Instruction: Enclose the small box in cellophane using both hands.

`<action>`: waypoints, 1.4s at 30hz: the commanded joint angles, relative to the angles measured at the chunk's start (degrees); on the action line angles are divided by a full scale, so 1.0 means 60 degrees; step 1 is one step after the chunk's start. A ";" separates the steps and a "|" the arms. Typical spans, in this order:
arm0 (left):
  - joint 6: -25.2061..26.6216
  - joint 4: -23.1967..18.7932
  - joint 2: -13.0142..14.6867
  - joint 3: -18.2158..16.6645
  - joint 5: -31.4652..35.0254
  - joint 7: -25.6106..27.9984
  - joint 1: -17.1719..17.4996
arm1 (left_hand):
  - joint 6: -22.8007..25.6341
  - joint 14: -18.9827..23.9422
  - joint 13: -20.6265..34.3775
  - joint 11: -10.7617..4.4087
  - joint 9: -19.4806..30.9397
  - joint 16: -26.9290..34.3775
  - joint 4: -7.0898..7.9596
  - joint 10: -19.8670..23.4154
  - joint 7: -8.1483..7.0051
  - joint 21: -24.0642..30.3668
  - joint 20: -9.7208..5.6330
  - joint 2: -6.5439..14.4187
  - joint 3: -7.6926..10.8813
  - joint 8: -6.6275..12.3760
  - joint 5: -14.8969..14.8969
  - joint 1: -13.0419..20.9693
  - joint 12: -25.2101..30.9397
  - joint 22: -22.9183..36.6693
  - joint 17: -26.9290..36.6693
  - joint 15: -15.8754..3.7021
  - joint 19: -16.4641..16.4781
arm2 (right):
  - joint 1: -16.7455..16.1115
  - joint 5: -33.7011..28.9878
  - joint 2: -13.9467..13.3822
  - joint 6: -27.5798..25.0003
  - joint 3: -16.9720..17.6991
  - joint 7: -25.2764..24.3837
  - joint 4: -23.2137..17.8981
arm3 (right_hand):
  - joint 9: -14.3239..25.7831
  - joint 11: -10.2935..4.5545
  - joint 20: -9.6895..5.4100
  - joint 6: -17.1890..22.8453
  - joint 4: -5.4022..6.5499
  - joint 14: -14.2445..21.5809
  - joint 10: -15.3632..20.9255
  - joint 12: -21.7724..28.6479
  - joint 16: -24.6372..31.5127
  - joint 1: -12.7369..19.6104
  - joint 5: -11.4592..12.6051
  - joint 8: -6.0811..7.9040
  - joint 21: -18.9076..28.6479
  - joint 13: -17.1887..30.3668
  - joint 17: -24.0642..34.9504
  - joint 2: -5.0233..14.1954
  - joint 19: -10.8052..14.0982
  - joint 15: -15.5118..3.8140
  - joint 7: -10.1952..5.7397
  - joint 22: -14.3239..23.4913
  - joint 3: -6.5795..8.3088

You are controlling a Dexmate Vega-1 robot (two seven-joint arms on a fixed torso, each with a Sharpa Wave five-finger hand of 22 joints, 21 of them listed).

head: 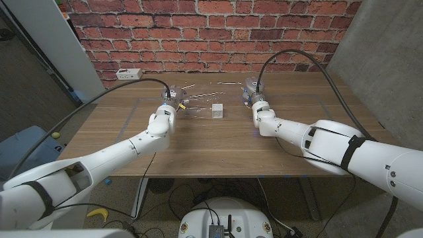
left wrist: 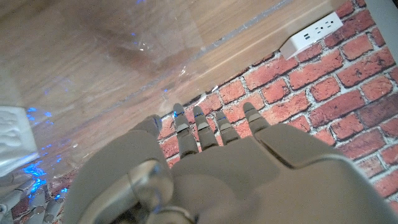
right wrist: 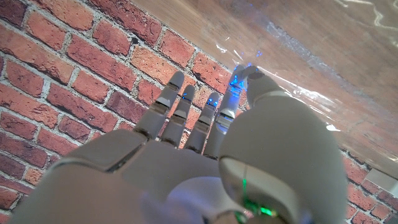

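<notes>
**Both hands over the cellophane, box between them**

The small white box (head: 217,110) stands on the wooden bench (head: 218,149) toward its far side, roughly midway between the two arms; it sits on a clear cellophane sheet (head: 198,99) that spreads across the far part of the bench and catches glints of light. The left robot hand (head: 173,98) is at the sheet's left part, near the box but apart from it; in the left wrist view its fingers (left wrist: 199,127) reach out straight and close side by side, with nothing seen between them, though whether they touch the film I cannot tell. The right robot hand (head: 252,92) is to the box's right, well apart from it; in the right wrist view its fingers (right wrist: 186,115) also reach out straight with the film pinched between thumb and index finger. A white power strip (head: 129,74) lies at the far left of the bench, by the brick wall (head: 211,33).
</notes>
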 commanded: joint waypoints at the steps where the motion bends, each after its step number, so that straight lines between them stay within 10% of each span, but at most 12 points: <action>1: -0.0565 0.0080 0.0129 0.0021 -0.0207 -0.1517 -0.0283 | -0.0377 -0.0218 0.0033 0.0002 0.0018 -0.0005 0.0064 -0.0184 -0.0033 -0.0009 -0.0010 -0.0009 0.0127 -0.0053 0.0044 -0.0217 -0.0030 0.0034 -0.0009 -0.0037 -0.0121 | -0.0135 0.0056 -0.0301 -0.0712 0.0140 0.0314 -0.0872 | -0.0046 0.0073 0.0180 -0.1226 0.0002 -0.0132 -0.0434 -0.0067 -0.0074 -0.0292 -0.0121 -0.0634 -0.0032 0.0037 0.0018 -0.0088 0.0003 -0.1259 -0.0258 0.0004 0.0098; 7: -0.0612 0.0284 0.0047 0.0095 -0.0059 -0.1741 -0.0383 | -0.0697 -0.0389 0.0033 -0.0002 0.0012 0.0005 0.0032 -0.0500 -0.0059 0.0001 0.0012 -0.0084 0.0230 -0.0033 0.0038 -0.0381 -0.0049 0.0028 -0.0026 0.0025 -0.0228 | -0.0188 0.0060 -0.0392 -0.1089 0.0277 0.0463 -0.1206 | -0.0063 0.0146 0.0257 -0.3192 0.0043 -0.0382 -0.1185 -0.0110 -0.0140 -0.0630 -0.0225 -0.1185 -0.0042 0.0047 0.0035 -0.0143 -0.0034 -0.1088 -0.0219 0.0006 0.0128; 17: -0.0658 0.0597 -0.0101 0.0283 0.0285 -0.2017 -0.0580 | -0.1062 -0.0620 0.0034 -0.0040 0.0013 0.0002 0.0019 -0.0805 0.0055 0.0020 0.0070 0.0035 0.0471 -0.0015 0.0076 -0.0504 -0.0050 0.0033 -0.0030 0.0053 -0.0343 | -0.0425 0.0438 -0.0503 -0.1582 0.0899 0.0229 -0.1744 | -0.0078 0.0189 0.0322 -0.4477 0.0074 -0.0577 -0.1724 -0.0130 -0.0163 -0.0836 -0.0276 -0.1169 -0.0053 0.0050 0.0066 -0.0109 -0.0085 -0.0990 -0.0218 0.0010 0.0159; 28: -0.0755 0.0872 -0.0282 0.0259 0.0411 -0.1885 -0.0634 | -0.1658 -0.0761 0.0037 0.0116 0.0014 0.0036 0.0017 -0.1196 -0.0034 0.0064 0.0088 -0.0039 0.0698 -0.0041 0.0075 -0.0676 -0.0054 0.0040 -0.0029 0.0101 -0.0416 | -0.1675 0.0738 -0.2340 -0.1824 0.1967 0.0694 -0.5585 | -0.0086 0.0539 0.0260 -0.3931 0.0499 -0.0447 -0.1339 0.0098 0.0030 -0.1513 -0.0527 -0.0896 0.0008 0.0046 0.0239 0.0362 0.0036 -0.0874 0.0118 0.0024 0.0088; 42: -0.1199 0.1177 -0.0400 0.0060 -0.0121 -0.1605 -0.0592 | -0.4396 -0.1610 0.0039 0.0114 0.0012 0.0061 0.0306 -0.2974 -0.0640 0.0118 0.0197 0.0032 0.0912 -0.0066 0.0162 -0.2176 -0.0097 0.0088 0.0078 0.0351 -0.0826 | -0.3470 0.0507 -0.3952 -0.2513 0.2730 0.2042 -0.9458 | -0.0086 0.0645 0.0315 -0.3982 0.0723 -0.0419 -0.1285 0.0117 0.0085 -0.1939 -0.0740 -0.0908 -0.0017 0.0046 0.0312 0.0527 -0.0053 -0.0803 0.0208 0.0030 -0.0001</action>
